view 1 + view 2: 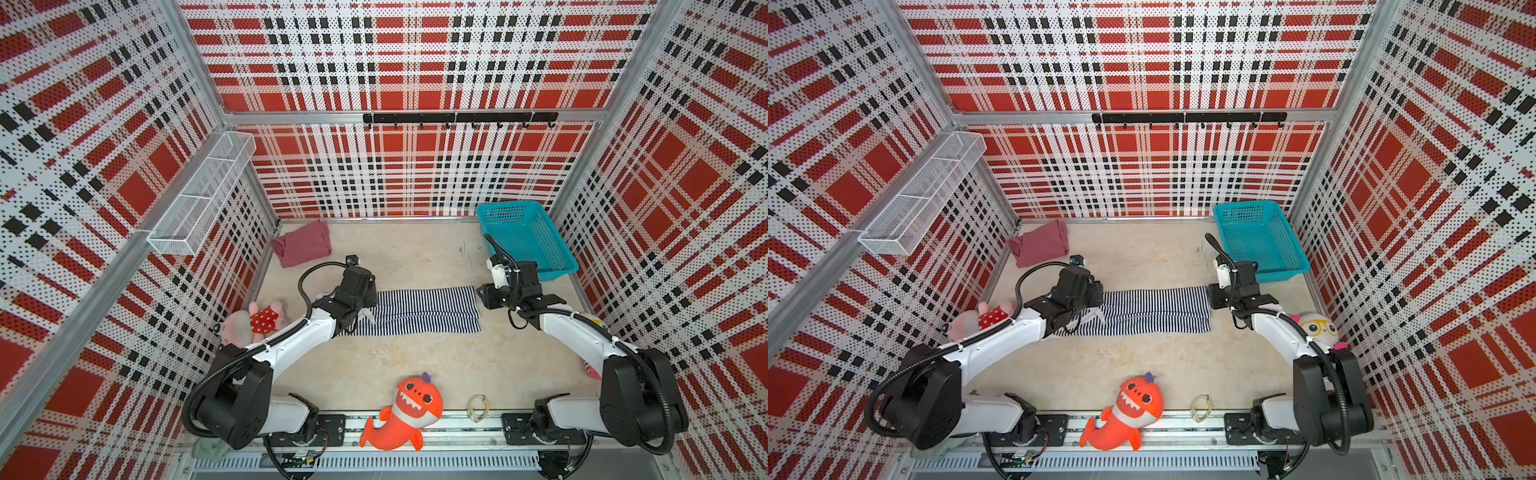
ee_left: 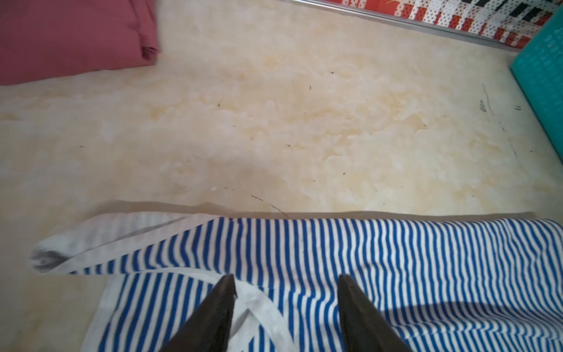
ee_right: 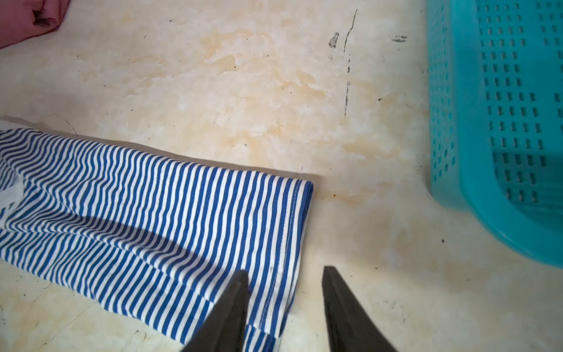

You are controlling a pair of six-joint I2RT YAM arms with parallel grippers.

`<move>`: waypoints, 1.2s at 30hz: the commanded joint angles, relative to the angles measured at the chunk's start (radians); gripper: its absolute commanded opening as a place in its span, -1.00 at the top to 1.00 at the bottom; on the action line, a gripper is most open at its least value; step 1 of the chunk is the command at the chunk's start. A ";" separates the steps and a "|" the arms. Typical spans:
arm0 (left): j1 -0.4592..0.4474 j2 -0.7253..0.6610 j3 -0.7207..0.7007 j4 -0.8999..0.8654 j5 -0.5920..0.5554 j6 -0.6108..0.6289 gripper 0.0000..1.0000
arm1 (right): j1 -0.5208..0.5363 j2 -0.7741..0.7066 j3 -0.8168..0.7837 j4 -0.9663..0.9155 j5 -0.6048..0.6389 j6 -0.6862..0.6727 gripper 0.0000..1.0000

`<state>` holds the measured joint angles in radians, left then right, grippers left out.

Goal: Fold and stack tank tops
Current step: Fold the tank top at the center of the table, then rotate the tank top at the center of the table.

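The navy-and-white striped tank top (image 1: 424, 309) (image 1: 1154, 309) lies as a long folded band across the middle of the table. My left gripper (image 1: 362, 307) (image 2: 286, 277) hangs open over its strap end, nothing between the fingers. My right gripper (image 1: 484, 297) (image 3: 285, 270) is open at the hem corner (image 3: 292, 219), one finger over the stripes and one over bare table. The maroon-pink tank top (image 1: 303, 245) (image 1: 1040, 245) (image 2: 70, 36) sits folded at the back left, away from both grippers.
A teal basket (image 1: 528, 237) (image 3: 502, 122) stands at the back right, just behind my right wrist. Plush toys lie around: a pink one (image 1: 257, 322) at the left, an orange shark (image 1: 405, 411) at the front, a white one (image 1: 1316, 328) at the right.
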<state>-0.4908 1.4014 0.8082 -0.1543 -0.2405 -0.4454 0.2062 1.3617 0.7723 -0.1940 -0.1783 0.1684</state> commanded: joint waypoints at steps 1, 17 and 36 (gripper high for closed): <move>-0.029 0.085 0.048 0.048 0.089 -0.011 -0.08 | 0.009 0.061 0.050 -0.031 0.013 0.110 0.29; 0.003 0.117 -0.170 0.099 0.096 -0.104 -0.34 | 0.156 0.193 -0.050 -0.022 0.169 0.290 0.41; 0.066 0.653 0.354 0.078 0.249 0.047 -0.40 | 0.318 0.069 -0.247 -0.057 0.082 0.496 0.42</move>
<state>-0.4057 1.9381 1.0924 -0.0212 -0.0715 -0.4370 0.4454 1.4273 0.5713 -0.1341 -0.0509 0.5846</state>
